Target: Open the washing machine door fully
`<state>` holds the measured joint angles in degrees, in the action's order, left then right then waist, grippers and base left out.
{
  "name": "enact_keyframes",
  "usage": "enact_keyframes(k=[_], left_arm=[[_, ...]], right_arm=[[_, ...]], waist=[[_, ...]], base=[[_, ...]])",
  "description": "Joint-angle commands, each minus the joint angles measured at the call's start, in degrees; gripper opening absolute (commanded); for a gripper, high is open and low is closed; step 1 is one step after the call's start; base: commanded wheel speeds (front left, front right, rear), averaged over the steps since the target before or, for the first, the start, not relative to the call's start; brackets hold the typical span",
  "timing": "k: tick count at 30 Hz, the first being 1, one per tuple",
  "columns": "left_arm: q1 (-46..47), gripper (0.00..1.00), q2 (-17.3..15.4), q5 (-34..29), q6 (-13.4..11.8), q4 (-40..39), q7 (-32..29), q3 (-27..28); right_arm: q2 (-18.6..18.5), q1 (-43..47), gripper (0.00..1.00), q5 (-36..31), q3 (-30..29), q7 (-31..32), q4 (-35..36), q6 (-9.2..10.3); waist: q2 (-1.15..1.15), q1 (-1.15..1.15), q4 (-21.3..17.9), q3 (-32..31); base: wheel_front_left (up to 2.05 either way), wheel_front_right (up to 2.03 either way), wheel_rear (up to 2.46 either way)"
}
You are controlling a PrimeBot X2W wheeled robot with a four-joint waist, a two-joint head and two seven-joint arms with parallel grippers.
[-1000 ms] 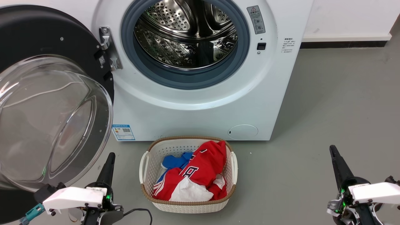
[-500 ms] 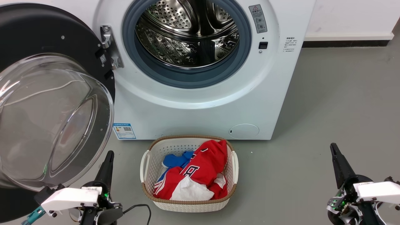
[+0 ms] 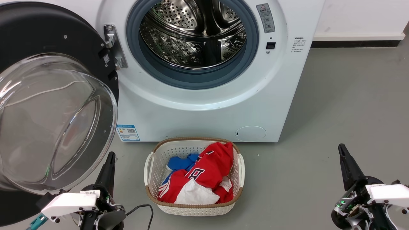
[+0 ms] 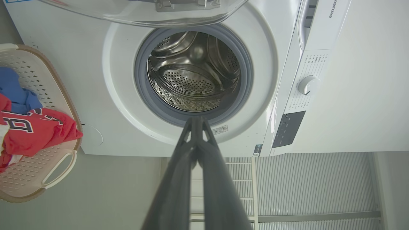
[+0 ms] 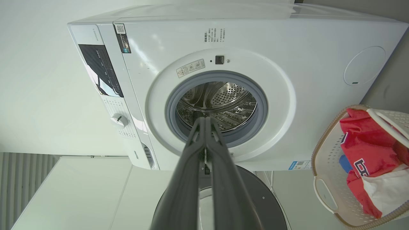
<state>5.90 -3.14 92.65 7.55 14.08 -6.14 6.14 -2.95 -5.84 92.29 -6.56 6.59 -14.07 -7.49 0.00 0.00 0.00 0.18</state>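
Door: the washing machine door (image 3: 54, 108) hangs swung wide at the machine's left, clear of the drum opening (image 3: 193, 35).
Change: only the view drifted; the door's angle matches a second ago, so opening looks finished.
Left pincer (image 3: 110, 157): closed, empty, near the door's lower rim.
Right pincer (image 3: 342, 149): closed, empty, well apart.

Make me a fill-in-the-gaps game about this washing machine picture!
1. The washing machine door stands ____, so the steel drum shows.
2. The basket on the floor holds a blue cloth and a big ____ shirt.
3. The left pincer and the right pincer are both ____ and hold nothing.

Missing words: open; red; shut.
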Motion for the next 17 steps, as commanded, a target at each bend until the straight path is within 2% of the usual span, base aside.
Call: enact_keyframes(k=[1, 17], left_arm=[[0.6, 0.0, 0.0, 0.2, 0.1, 0.1, -0.2, 0.2], [0.6, 0.0, 0.1, 0.0, 0.1, 0.1, -0.3, 0.3]], right_arm=[[0.2, -0.7, 0.0, 0.2, 0.0, 0.0, -0.1, 0.0], [0.1, -0.7, 0.0, 0.2, 0.0, 0.0, -0.1, 0.0]], waist=[[0.0, 0.0, 0.0, 0.0], [0.0, 0.0, 0.0, 0.0]], base=[[0.0, 0.0, 0.0], [0.0, 0.0, 0.0]])
